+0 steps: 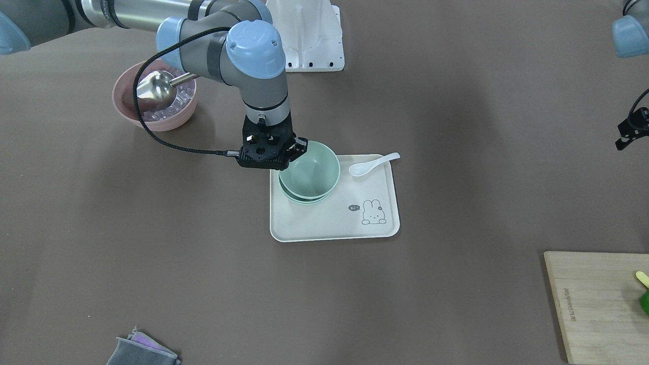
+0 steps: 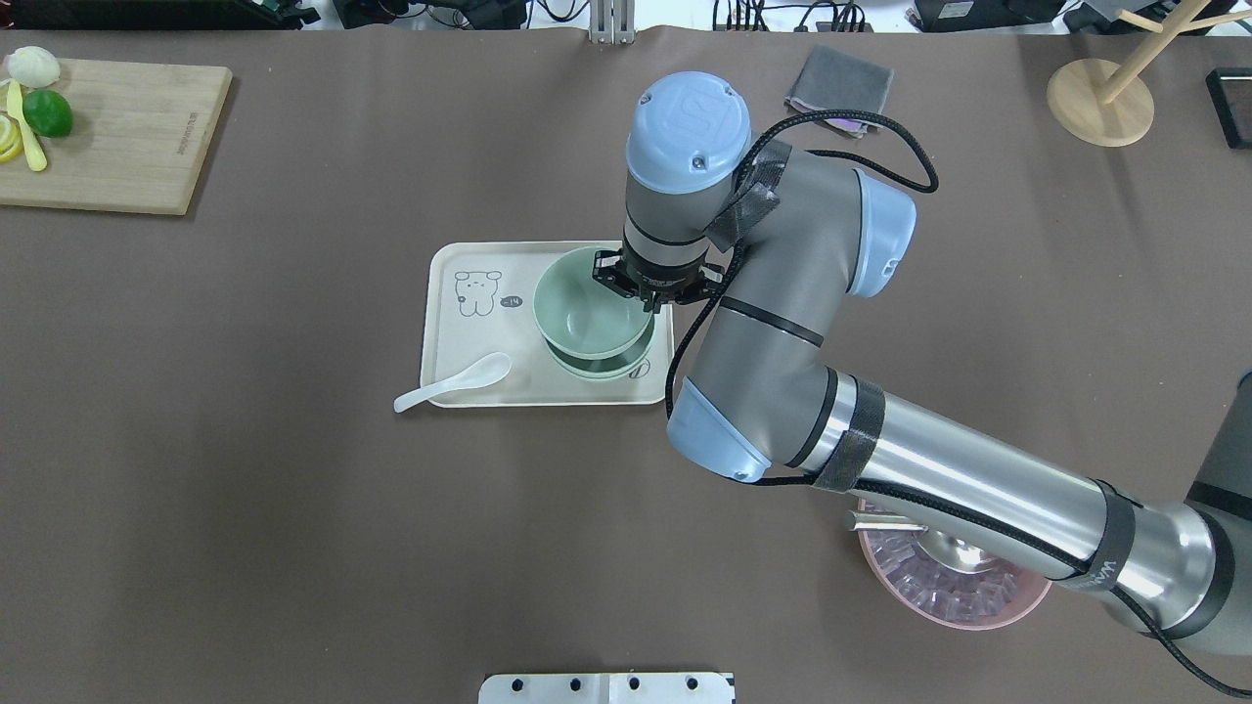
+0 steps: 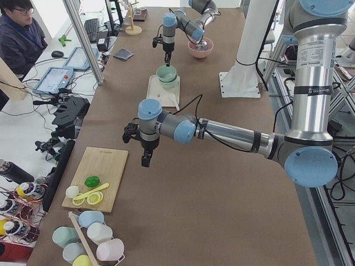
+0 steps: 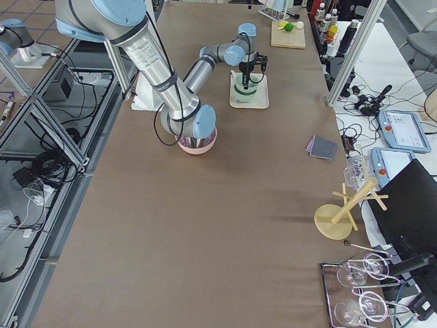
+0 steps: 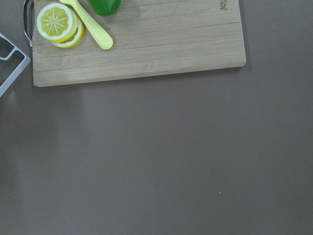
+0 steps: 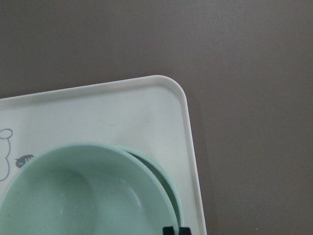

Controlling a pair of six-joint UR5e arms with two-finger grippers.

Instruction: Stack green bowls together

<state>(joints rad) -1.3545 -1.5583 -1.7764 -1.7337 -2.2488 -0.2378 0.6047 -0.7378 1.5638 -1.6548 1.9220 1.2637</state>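
Top bowl [image 1: 310, 172]: held just above another bowl on tray [image 1: 329, 228]. Right gripper [image 1: 298, 152]: clamped on its rim. Left gripper [image 1: 627, 136]: empty; whether it is open or closed cannot be told.

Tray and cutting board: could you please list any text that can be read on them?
Tray: the speech bubble beside the rabbit drawing holds marks too small to read.
Cutting board: one printed line near an edge, too blurred to read.
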